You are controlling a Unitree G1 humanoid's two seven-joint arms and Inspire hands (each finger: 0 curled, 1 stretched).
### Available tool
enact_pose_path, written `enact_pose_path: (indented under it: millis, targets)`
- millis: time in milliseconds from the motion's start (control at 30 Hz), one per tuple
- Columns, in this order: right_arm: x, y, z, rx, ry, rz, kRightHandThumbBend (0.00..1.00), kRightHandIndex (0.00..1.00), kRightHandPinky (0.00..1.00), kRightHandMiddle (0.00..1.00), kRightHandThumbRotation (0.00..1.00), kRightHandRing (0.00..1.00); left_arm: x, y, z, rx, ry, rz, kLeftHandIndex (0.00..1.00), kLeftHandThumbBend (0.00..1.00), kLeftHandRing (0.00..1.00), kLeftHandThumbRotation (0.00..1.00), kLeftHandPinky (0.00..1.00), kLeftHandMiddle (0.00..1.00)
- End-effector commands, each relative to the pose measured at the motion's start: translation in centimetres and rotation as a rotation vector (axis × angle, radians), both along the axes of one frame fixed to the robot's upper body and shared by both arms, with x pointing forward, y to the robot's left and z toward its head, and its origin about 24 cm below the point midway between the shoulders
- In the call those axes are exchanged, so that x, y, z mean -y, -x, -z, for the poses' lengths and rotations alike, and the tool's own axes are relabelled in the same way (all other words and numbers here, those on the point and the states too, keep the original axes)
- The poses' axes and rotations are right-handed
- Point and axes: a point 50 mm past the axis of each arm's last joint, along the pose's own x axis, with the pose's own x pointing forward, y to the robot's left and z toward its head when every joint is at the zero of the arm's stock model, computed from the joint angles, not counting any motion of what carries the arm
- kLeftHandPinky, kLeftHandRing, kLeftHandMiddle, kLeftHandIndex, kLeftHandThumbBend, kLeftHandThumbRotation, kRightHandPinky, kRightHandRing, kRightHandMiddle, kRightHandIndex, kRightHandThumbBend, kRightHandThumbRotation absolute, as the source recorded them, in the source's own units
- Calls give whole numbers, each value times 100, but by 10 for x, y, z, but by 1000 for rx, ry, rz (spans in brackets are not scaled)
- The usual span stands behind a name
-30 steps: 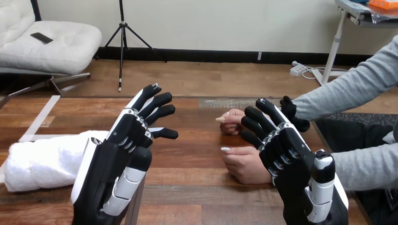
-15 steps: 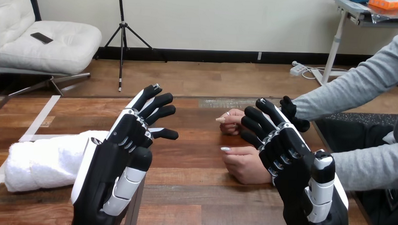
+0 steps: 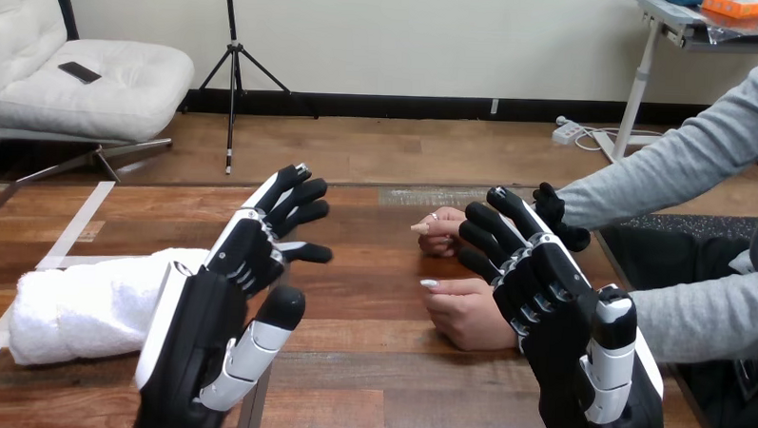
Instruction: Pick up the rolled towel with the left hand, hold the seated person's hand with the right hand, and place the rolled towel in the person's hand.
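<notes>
The head camera is looking forward and down from the robot's head across the wooden table (image 3: 382,304), facing its far edge. It is sitting close behind the left hand (image 3: 195,341) and right hand (image 3: 570,349), which are looming large at the bottom, with the person's nearer hand (image 3: 467,317) lying just beyond, right of centre.

Lab/office rm: tripod (image 3: 234,47), wood table (image 3: 369,385)

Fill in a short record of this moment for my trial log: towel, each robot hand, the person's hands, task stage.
towel: rolled, white, lying on the table at the left, untouched
left robot hand: open, raised beside the towel, holding nothing
right robot hand: open, raised beside the person's hands, not gripping them
person's hands: both resting on the table
stage: towel not yet picked up
</notes>
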Motion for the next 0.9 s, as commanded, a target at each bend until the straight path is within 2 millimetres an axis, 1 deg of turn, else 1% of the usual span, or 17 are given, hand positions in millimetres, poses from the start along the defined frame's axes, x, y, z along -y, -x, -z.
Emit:
enact_pose_path:
  millis: [0, 200, 567, 800, 867]
  targets:
    - [0, -5, -18, 91, 0, -5, 84, 93, 92, 92, 99, 93, -7, -11, -11, 69, -21, -50, 86, 82, 83, 85, 67, 86]
    - [0, -5, -18, 88, -5, -9, 84, 93, 93, 92, 98, 93, -14, -14, -11, 74, -44, -87, 86, 86, 84, 85, 68, 86]
    - [-1, -4, -18, 91, 9, 0, 83, 93, 94, 92, 98, 93, -27, -21, -9, 81, -86, -145, 85, 84, 85, 87, 71, 87]
    - [-1, -5, -17, 94, 8, -3, 83, 93, 95, 92, 98, 93, -37, -27, -6, 61, -115, -176, 86, 88, 87, 88, 74, 88]
    - [-1, -5, -17, 95, 8, -2, 83, 93, 95, 92, 98, 93, -40, -28, -5, 62, -124, -176, 87, 87, 88, 88, 75, 89]
